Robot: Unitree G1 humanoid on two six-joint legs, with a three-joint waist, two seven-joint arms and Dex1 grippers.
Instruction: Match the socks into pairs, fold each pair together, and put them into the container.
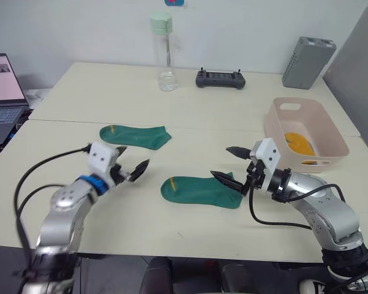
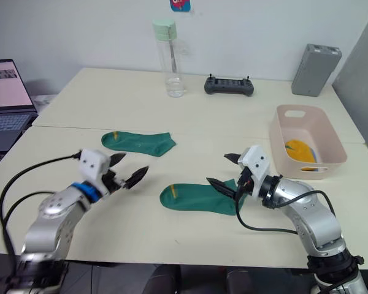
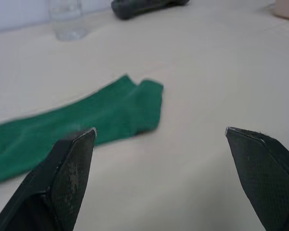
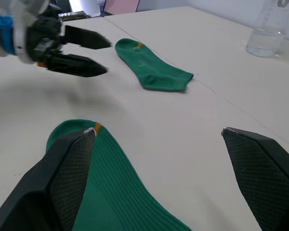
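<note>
two dark green socks lie flat on the cream table [image 1: 190, 110], well apart from each other. the far green sock [image 1: 135, 136] lies toward the robot's left, its yellow mark at the end nearer the laptop [image 1: 1, 92]; the near green sock [image 1: 202, 190] lies toward the table's front edge, likewise with a small yellow mark at its left end.

left gripper [image 1: 130, 163] – fingers spread wide, holding nothing, hovering above bare table between the two socks and to their left. in the left wrist view the far sock stretches across the table beyond the parted fingertips [image 3: 76, 159].

right gripper [image 1: 230, 165] – also spread wide and empty, poised at the right end of the near sock; its lower finger sits over that end of the fabric (whether it touches cannot be told), the upper finger up in the air. the right wrist view shows ribbed green fabric beside one fingertip.

the pink container [image 1: 303, 132] stands at the robot's right, well apart from both green socks. inside it lies a mustard yellow sock [image 1: 299, 143], with a strip of pale blue beside it in the right eye view.

along the far side of the table: a clear bottle with a green cap [image 1: 164, 52], a dark handheld controller [image 1: 220, 79], and a grey ribbed box [image 1: 308, 62].
</note>
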